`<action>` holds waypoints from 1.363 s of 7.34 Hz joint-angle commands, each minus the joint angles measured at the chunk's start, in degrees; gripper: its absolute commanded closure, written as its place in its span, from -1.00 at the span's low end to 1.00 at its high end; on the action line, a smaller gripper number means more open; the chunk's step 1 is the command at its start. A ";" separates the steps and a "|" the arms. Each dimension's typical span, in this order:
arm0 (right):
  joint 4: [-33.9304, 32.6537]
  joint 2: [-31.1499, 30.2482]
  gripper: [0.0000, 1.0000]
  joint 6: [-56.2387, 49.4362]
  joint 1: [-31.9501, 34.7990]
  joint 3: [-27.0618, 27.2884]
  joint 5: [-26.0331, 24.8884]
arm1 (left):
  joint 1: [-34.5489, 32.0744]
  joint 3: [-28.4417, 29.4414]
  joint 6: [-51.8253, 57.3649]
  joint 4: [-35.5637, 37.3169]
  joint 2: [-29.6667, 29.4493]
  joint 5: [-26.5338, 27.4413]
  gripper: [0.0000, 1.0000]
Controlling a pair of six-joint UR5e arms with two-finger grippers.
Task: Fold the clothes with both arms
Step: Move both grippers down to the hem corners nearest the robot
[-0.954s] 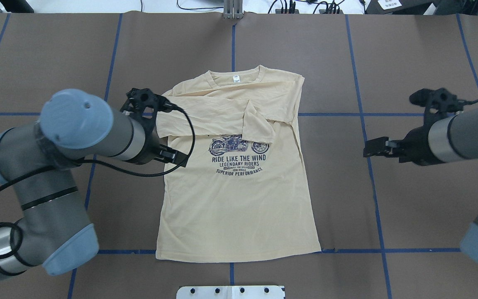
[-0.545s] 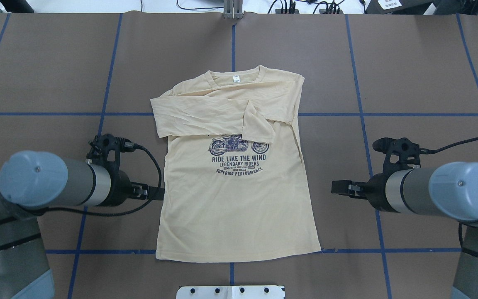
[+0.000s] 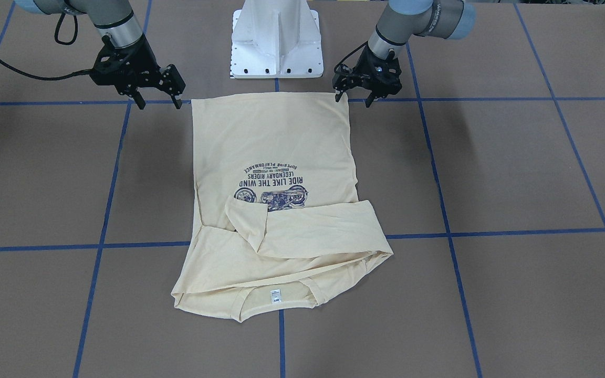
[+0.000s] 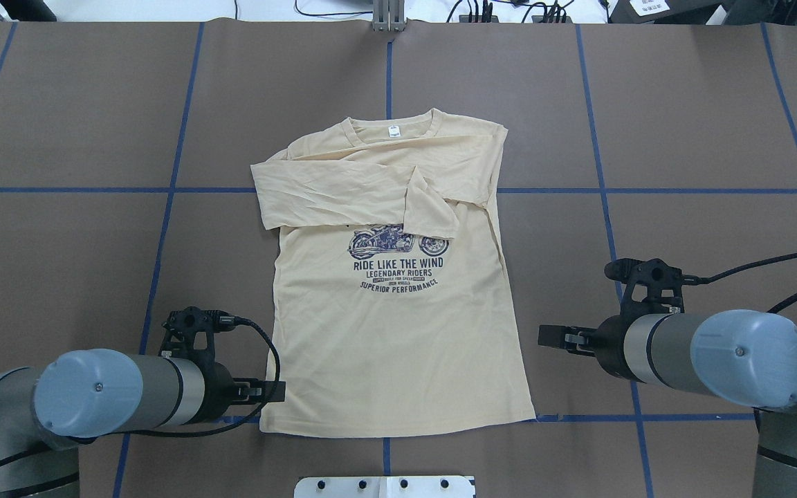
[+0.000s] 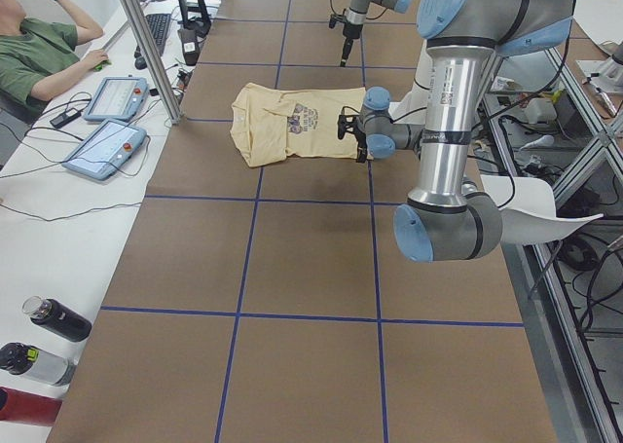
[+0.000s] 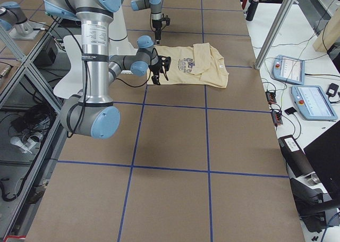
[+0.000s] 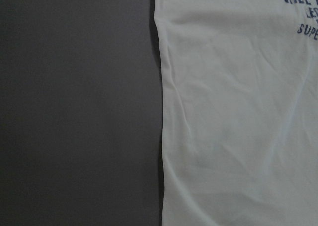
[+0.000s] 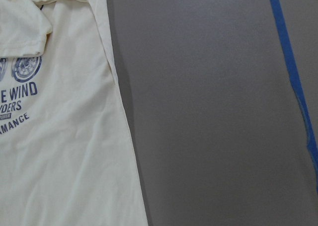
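The shirt (image 4: 398,332) lies flat and face up in the middle of the table (image 4: 94,104). In the overhead view its neck label (image 4: 394,131) is at 12 o'clock and its hem (image 4: 398,430) at 6 o'clock, with both sleeves (image 4: 343,197) crossed over the chest above the print (image 4: 398,266). The left claw (image 3: 353,100) hangs at about 7 o'clock of the shirt with its fingers spread apart and one tip right at the hem corner; whether it touches the cloth I cannot tell. The right claw (image 3: 158,104) sits at about 4 o'clock, also spread wide and holding nothing, just off the side edge. The cloth looks thin, light and limp, so it will likely sag and crease rather than hold a shape, and a single layer may slip from a shallow pinch. The best holds, I judge, are the two hem corners at 7 and 5 o'clock, pinched through both layers, so the bottom can be carried evenly toward the neck. An uneven lift would skew the fold or drag the sleeves.
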 commanded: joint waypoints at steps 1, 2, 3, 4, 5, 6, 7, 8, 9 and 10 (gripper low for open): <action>0.00 0.00 -1.00 0.03 -0.17 -0.02 -0.08 | 2.62 0.30 -1.18 -0.03 -0.30 0.81 -0.06; 0.00 0.00 -1.00 0.03 -0.26 -0.02 -0.08 | 3.15 0.30 -1.18 0.06 -0.30 0.81 -0.05; 0.00 0.00 -1.00 0.03 -0.35 -0.10 -0.08 | 3.68 0.39 -1.18 0.14 -0.30 0.81 -0.05; 0.00 -0.09 -1.00 0.03 -0.43 -0.10 -0.08 | 4.12 0.48 -1.18 0.32 -0.21 0.81 -0.05; 0.00 -0.09 -1.00 0.03 -0.44 -0.19 -0.08 | 4.56 0.92 -1.18 0.41 -0.21 0.81 -0.05; 0.00 -0.09 -1.00 0.03 -0.52 -0.19 -0.17 | 4.74 1.27 -1.18 0.41 -0.38 0.81 -0.05; 0.00 -0.09 -1.00 0.03 -0.61 -0.19 -0.17 | 4.74 1.27 -1.18 0.41 -0.47 0.72 0.04; 0.00 -0.09 -1.00 0.03 -0.78 -0.19 -0.43 | 4.74 1.18 -1.18 0.41 -0.65 0.55 0.27; 0.00 -0.09 -1.00 0.03 -0.96 -0.19 -0.52 | 4.74 1.18 -1.18 0.41 -0.74 0.54 0.86; 0.00 -0.09 -1.00 0.03 -1.05 -0.19 -0.52 | 4.74 1.01 -1.27 0.41 -0.65 0.54 1.00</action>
